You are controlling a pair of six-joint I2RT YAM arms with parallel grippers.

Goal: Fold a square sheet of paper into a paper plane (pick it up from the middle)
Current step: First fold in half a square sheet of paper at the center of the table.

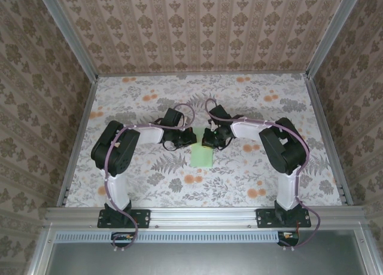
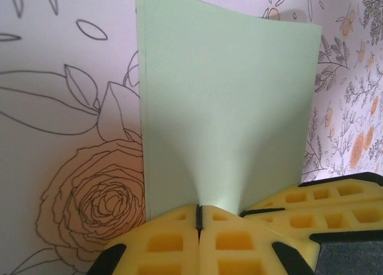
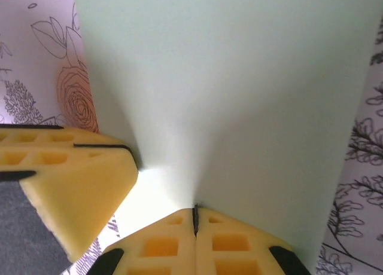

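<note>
Mid-table point(image 1: 251, 179), left hand point(image 2: 199, 220) and right hand point(image 3: 195, 218) pinch one sheet point(image 1: 203, 157).

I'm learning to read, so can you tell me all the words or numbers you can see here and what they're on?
None: there is nothing to read here. The square sheet of paper is plain green, the tablecloth has only flowers and leaves, and the yellow left gripper and right gripper pinching the paper have no labels.

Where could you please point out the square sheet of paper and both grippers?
square sheet of paper point(image 2: 227, 119), left wrist view, middle of green face.
left gripper point(image 2: 199, 218), left wrist view, fingertip seam.
right gripper point(image 3: 195, 218), right wrist view, fingertip seam.
</note>
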